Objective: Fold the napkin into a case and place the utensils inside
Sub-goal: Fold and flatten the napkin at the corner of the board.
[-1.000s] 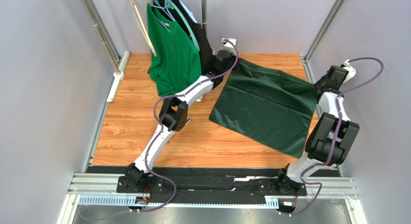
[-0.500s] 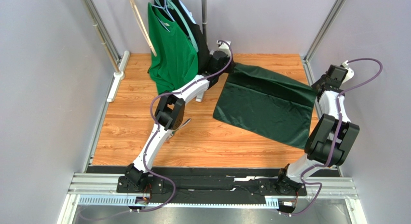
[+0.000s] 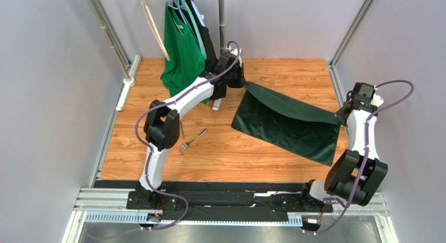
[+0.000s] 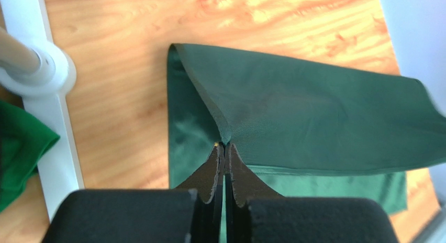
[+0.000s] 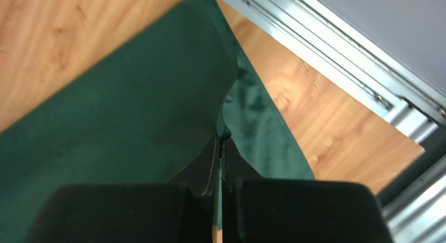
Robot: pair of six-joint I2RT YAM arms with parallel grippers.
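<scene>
Both grippers are closed, each pinching the napkin (image 3: 285, 128). Left gripper (image 4: 224, 146): jaws pressed together on the far-left end of the dark green cloth, near the white rack base (image 4: 52, 128). The cloth peaks up at the pinch and drapes away to the right in the left wrist view. Right gripper (image 5: 221, 142): jaws pressed together on the cloth's edge at its right end, close to the aluminium rail (image 5: 335, 59) along the table side.

Napkin is on the right half of the wooden table (image 3: 136, 154). Its far edge is held up off the wood, stretched in a line from one gripper to the other. The raised part hangs over a lower layer that lies flat on the table, its near-right corner pointing toward the right arm's base. Lower layer looks shinier than the upper one in both wrist views. Not a narrow pouch yet: a wide, roughly four-sided sheet, partly doubled.

Fork (image 3: 192, 140) lies on bare wood left of the napkin, apart from it, tines toward the near-left, just beside the left arm's elbow.

Bright green T-shirt (image 3: 180, 49) and black garment (image 3: 208, 41) hang at the far-left of the table, behind the left arm, next to the rack pole (image 3: 222, 18).
</scene>
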